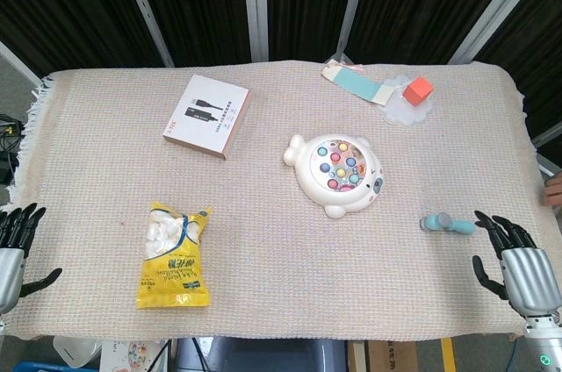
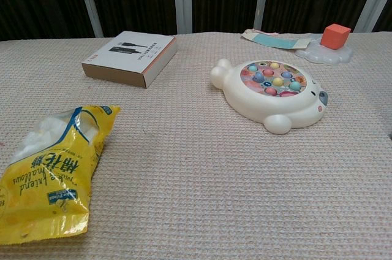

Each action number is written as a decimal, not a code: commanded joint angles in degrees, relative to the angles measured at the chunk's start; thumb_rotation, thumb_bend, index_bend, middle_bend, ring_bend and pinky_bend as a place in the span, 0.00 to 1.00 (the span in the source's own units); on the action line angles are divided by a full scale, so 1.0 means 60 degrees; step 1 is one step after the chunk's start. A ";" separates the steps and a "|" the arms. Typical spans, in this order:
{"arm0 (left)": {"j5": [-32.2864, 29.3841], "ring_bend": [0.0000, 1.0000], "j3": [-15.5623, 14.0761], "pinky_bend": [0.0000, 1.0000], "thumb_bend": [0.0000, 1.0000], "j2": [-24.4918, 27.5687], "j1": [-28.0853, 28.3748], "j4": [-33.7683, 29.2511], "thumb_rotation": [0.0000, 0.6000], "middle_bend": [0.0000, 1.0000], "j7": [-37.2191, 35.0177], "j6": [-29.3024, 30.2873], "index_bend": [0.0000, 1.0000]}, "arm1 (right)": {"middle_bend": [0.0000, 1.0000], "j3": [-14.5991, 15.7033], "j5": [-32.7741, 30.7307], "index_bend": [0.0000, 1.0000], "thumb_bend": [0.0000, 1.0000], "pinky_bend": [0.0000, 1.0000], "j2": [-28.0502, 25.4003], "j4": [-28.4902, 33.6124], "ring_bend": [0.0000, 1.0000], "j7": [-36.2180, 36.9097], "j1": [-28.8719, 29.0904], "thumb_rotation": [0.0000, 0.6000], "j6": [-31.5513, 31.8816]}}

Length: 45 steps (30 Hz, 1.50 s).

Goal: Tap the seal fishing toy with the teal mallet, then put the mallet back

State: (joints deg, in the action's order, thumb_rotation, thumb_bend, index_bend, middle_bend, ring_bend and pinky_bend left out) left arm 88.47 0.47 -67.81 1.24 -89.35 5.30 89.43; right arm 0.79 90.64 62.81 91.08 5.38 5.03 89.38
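Note:
The white seal fishing toy (image 1: pixel 336 174) (image 2: pixel 271 93) lies right of the table's middle, its round top full of coloured fish. A teal mallet (image 1: pixel 445 223) lies flat on the cloth to the toy's right, about midway between the front and back edges. My right hand (image 1: pixel 518 265) hovers just right of the mallet with fingers spread, fingertips close to the handle's end but apart from it. My left hand (image 1: pixel 16 249) hovers at the front left corner, fingers spread and empty. The chest view shows neither hand nor the mallet.
A yellow marshmallow bag (image 1: pixel 174 254) (image 2: pixel 48 171) lies at front left. A white cable box (image 1: pixel 208 115) (image 2: pixel 130 57) sits at back left. At the back right are a teal card (image 1: pixel 358 82) (image 2: pixel 277 40) and a white cloud-shaped base (image 1: pixel 408 102) with an orange block (image 1: pixel 419 89) (image 2: pixel 335 35).

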 commanded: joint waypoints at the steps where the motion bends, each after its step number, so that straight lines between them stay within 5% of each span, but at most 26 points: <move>1: -0.0007 0.00 -0.0005 0.00 0.13 -0.0015 0.0010 -0.0009 1.00 0.00 0.0028 -0.0033 0.00 | 0.27 -0.0033 0.0014 0.11 0.50 0.20 -0.0002 0.0007 0.16 -0.0005 -0.0005 1.00 0.0013; 7: 0.0003 0.00 0.0006 0.00 0.13 -0.0034 0.0037 -0.0052 1.00 0.00 0.0124 -0.0066 0.00 | 0.26 -0.0105 -0.0042 0.07 0.50 0.20 -0.0030 -0.0038 0.16 0.0087 -0.0005 1.00 -0.0092; 12: 0.0065 0.00 -0.0005 0.00 0.13 0.0019 0.0009 -0.0103 1.00 0.00 0.0149 0.0013 0.00 | 0.14 -0.0254 -0.0162 0.00 0.50 0.17 -0.0229 -0.0047 0.10 0.0203 0.0210 1.00 -0.0460; 17: 0.0170 0.00 0.0007 0.00 0.13 0.0068 0.0042 -0.0183 1.00 0.00 0.0220 0.0048 0.00 | 0.07 -0.0452 -0.0741 0.00 0.44 0.05 -0.0777 0.0078 0.02 0.0563 0.0886 1.00 -0.1932; 23: 0.0245 0.00 0.0019 0.00 0.13 0.0116 0.0087 -0.0357 1.00 0.00 0.0384 0.0042 0.00 | 0.07 -0.0636 -0.1469 0.00 0.33 0.04 -0.0488 -0.0541 0.02 0.0713 0.1516 1.00 -0.3370; 45: 0.0343 0.00 0.0024 0.00 0.13 0.0264 0.0122 -0.0767 1.00 0.00 0.0842 0.0055 0.00 | 0.21 -0.0479 -0.1690 0.17 0.33 0.12 0.1504 -0.4191 0.12 0.2740 0.2331 1.00 -0.5481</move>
State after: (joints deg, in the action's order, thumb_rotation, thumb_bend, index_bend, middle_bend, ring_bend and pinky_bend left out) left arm 90.53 0.61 -66.23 1.97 -93.95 10.36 89.75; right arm -2.22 80.23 71.36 66.44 21.46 18.76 56.84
